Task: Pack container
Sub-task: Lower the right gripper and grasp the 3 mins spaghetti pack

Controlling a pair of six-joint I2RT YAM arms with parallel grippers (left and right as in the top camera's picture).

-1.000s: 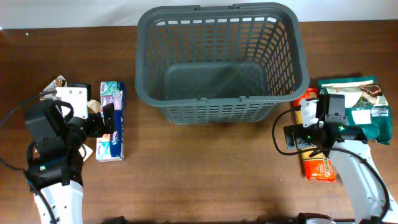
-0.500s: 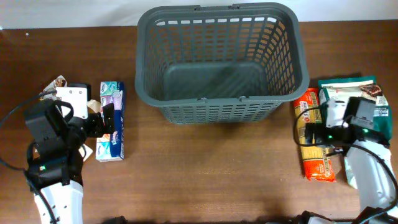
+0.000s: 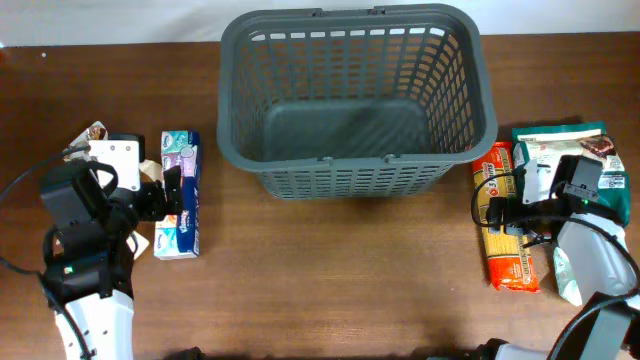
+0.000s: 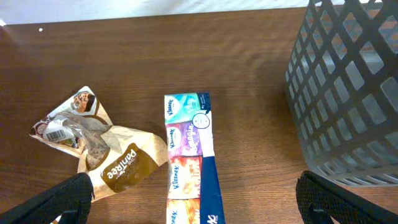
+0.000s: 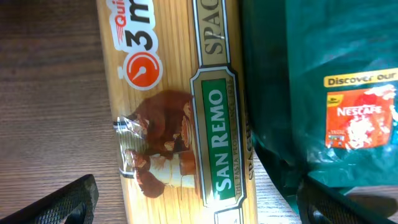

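desk (image 3: 330,280): dark wood grain | room: white strip (image 3: 100,20) beyond far edge | container (image 3: 350,180): far centre | left end effector (image 4: 199,205): spread | right end effector (image 5: 198,205): spread

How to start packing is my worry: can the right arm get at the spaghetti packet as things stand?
Probably yes. The open right gripper hangs directly over the spaghetti packet, whose top is bare; only the green Nescafe bag lies against one long side, which may crowd a finger.

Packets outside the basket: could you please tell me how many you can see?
5: brown bag and tissue pack at left, spaghetti packet, green Nescafe bag and pale packet at right; arms may hide more.
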